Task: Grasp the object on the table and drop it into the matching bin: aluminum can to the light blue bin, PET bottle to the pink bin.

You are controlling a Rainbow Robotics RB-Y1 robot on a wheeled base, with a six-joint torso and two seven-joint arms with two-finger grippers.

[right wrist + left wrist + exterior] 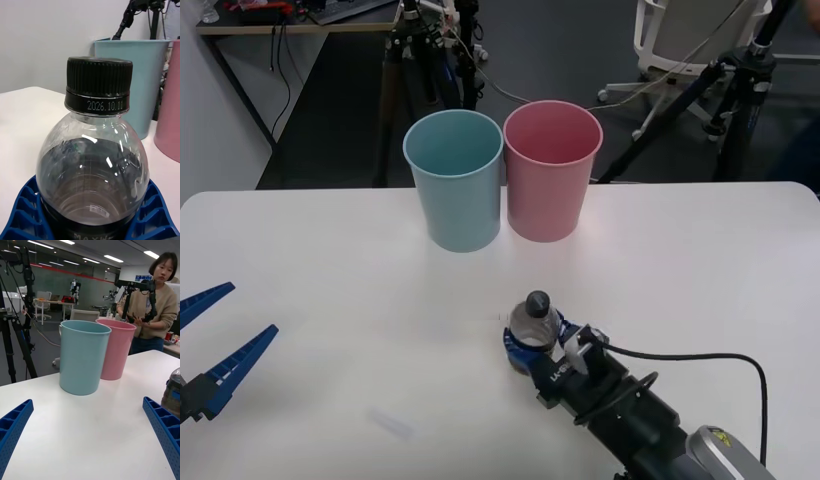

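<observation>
The PET bottle (535, 322) is held upright above the white table (700, 260), near the robot's edge and a bit right of centre, well apart from both bins. The right gripper (532, 345) has it: blue ribbed fingers (26, 210) sit either side of the dark lower half, pressed against the body as far as the right wrist view shows — the exact contact at the pads is hidden under the bottle's bulge, so I'd say clamped, probably. Black screw cap (98, 88) is on, w/ a printed date on its collar; upper part is clear, lower part dark brown. Bottle base looks to be off the tabletop, though the gripper covers it in the front view.

The light blue bin (454, 180) and the pink bin (552, 170) stand side by side toward the far edge of the table, rims touching or very nearly so, blue on the robot's left, pink on its right. Both upright, both much taller than the bottle.

The left gripper (210, 345) hangs at the table's left edge, fingers wide apart, holding nothing — well away from the bottle. In the left wrist view its two blue fingers (163, 427) frame the bins, and the bottle's shoulder pokes in at the picture's edge.

A black cable (680, 355) runs from the right gripper's wrist across the table.
</observation>
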